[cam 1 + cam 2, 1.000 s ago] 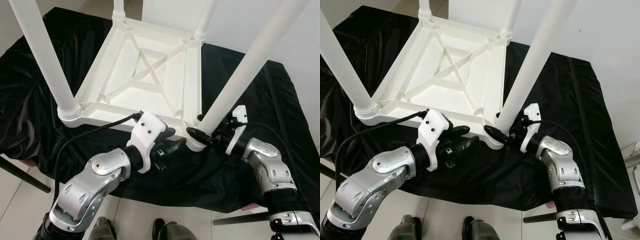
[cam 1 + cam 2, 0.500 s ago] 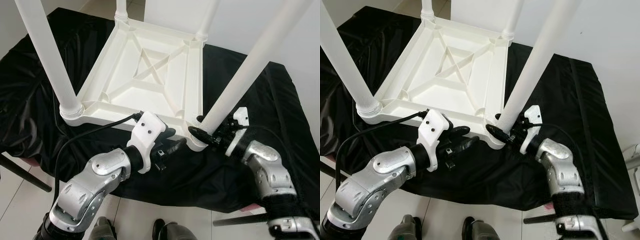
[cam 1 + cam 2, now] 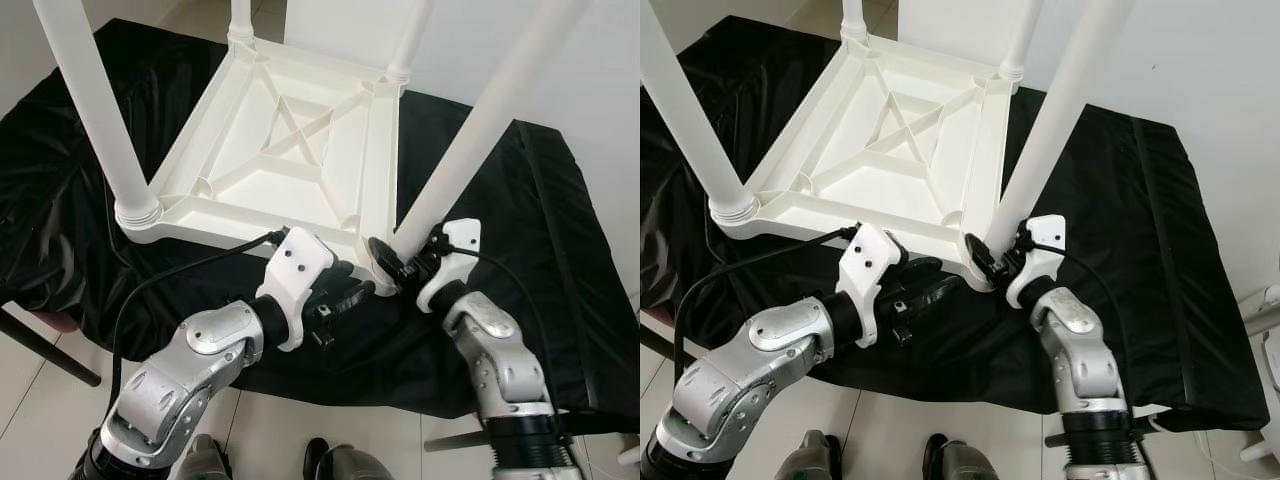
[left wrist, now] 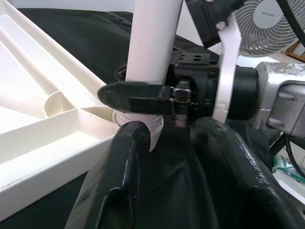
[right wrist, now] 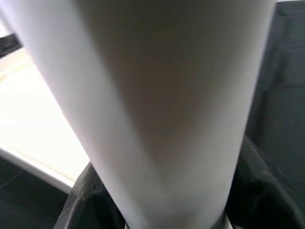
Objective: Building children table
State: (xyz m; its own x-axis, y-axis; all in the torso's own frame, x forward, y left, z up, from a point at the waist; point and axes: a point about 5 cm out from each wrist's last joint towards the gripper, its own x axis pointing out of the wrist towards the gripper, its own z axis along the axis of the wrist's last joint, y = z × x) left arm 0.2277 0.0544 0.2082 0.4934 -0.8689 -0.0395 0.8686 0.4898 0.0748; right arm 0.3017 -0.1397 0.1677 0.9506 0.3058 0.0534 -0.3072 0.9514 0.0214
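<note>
White table (image 3: 290, 150) lay upside down on black cloth (image 3: 560, 260). My right gripper (image 3: 392, 262) clenched near leg (image 3: 470, 140) low, at socket. Left gripper (image 3: 345, 295) hovered released beside corner. Judged plastic light, stiff, slick; grip low.

White table (image 3: 290, 150) upside down, legs (image 3: 95, 110) upright

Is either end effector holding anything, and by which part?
The right end effector grips the white plastic table leg at its base; the left end effector holds nothing.
</note>
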